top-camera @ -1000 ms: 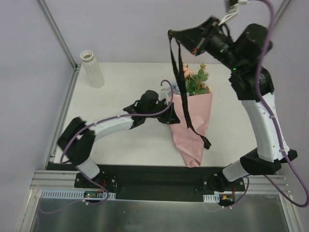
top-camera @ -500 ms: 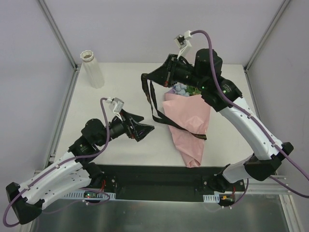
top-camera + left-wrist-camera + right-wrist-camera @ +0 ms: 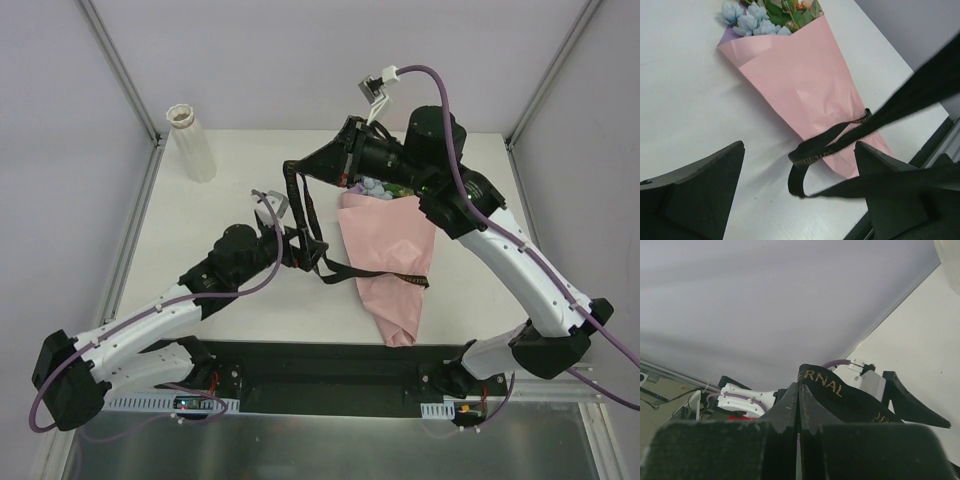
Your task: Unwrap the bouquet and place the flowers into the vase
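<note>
My right gripper (image 3: 293, 168) is pinched together on the black ribbon with gold lettering (image 3: 306, 215), lifting one end above the white table (image 3: 250, 185). The rest of it trails down and crosses the cone-shaped bouquet in pink wrapping paper (image 3: 392, 245), but the tie is already undone. My left gripper (image 3: 300, 250) stands wide apart, holding nothing, at the bouquet's 9 o'clock beside the hanging loop. The bouquet lies flat, tip toward 6 o'clock, with the pale blue and peach artificial flowers (image 3: 375, 187) at 12 o'clock, still inside the paper. The white ribbed vase (image 3: 192, 145) waits at 10 o'clock, well apart, with no stems in it. Unwrapping and every placement remain.
</note>
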`<move>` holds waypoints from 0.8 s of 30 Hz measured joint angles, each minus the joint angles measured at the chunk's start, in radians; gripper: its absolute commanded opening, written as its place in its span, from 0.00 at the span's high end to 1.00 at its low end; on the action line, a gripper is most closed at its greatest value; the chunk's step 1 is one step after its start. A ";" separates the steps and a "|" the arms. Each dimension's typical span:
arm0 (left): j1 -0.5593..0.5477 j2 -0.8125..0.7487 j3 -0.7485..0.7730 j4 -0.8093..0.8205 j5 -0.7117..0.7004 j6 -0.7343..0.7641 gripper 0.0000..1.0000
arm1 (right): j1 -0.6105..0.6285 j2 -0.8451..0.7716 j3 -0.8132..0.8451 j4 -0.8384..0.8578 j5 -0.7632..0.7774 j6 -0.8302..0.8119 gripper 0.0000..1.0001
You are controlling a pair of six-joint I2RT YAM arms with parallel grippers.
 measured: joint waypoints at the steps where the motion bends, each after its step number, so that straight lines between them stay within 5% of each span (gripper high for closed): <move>1: 0.000 0.018 0.005 0.018 -0.002 0.003 0.16 | 0.002 -0.004 0.000 0.000 -0.001 0.004 0.99; 4: 0.000 0.087 0.027 0.090 0.000 0.007 0.46 | 0.004 -0.018 0.000 0.000 0.000 0.011 0.99; 5: 0.000 0.105 0.032 0.109 0.002 0.004 0.69 | 0.004 -0.024 0.000 0.001 0.000 0.013 0.99; 7: 0.000 0.139 0.044 0.152 0.007 0.002 0.94 | 0.004 -0.036 -0.001 0.003 0.002 0.016 0.99; 8: 0.000 0.149 0.048 0.163 0.006 0.003 1.00 | 0.004 -0.043 -0.003 0.005 0.004 0.016 0.95; 10: 0.003 0.154 0.063 0.162 -0.006 0.005 1.00 | 0.004 -0.063 -0.016 0.007 0.011 0.013 0.87; 13: 0.033 0.147 0.101 0.118 -0.029 0.000 1.00 | 0.004 -0.096 -0.034 -0.017 0.048 -0.021 0.48; 14: 0.058 0.139 0.121 0.086 -0.036 -0.005 1.00 | 0.005 -0.112 -0.042 -0.036 0.069 -0.046 0.26; 17: 0.174 0.101 0.188 -0.035 -0.054 -0.030 1.00 | 0.005 -0.174 -0.090 -0.093 0.159 -0.112 0.04; 24: 0.616 0.048 0.489 -0.385 -0.051 -0.049 1.00 | 0.005 -0.373 -0.367 -0.227 0.432 -0.276 0.00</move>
